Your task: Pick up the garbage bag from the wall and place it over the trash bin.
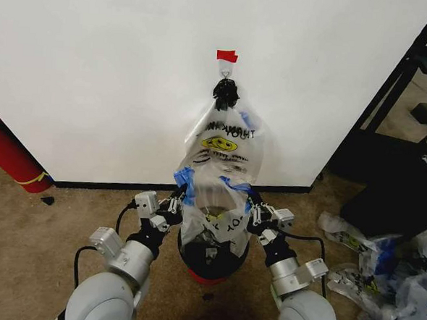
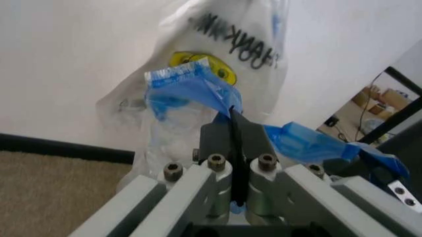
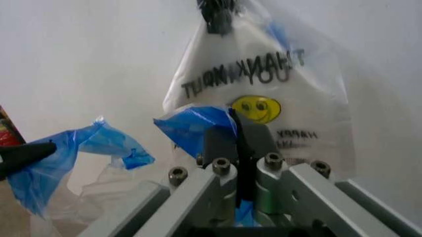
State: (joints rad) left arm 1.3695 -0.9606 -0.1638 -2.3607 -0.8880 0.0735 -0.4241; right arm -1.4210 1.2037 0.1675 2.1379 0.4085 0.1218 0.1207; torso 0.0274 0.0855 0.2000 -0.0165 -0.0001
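Both arms are out front, low over the carpet, one on each side of the bin point(image 1: 211, 265). The left gripper point(image 1: 176, 201) is pinched tight on a blue patch at the bag's point(image 1: 213, 196) left edge; in the left wrist view its jaws are pressed together with the blue film point(image 2: 191, 89) sticking out past the tips. The right gripper point(image 1: 252, 206) is the same deal on the other side, clamped on the blue edge, and the right wrist view shows its jaws closed flat with a blue flap point(image 3: 191, 123) caught between them. So the bag is stretched between the two grippers, its mouth held just above the bin's rim, hanging down over the top of the bin, which sits on the floor right by the wall point(image 1: 95, 73). Behind it, the smiley bag point(image 1: 226, 139) with the THANK YOU print hangs from the hook point(image 1: 225, 72) under a bit of red tape point(image 1: 227, 56). Off to the left against the wall leans a red cylinder point(image 1: 7, 151), and a heap of more bags point(image 1: 381, 272) lies on the floor to the right.
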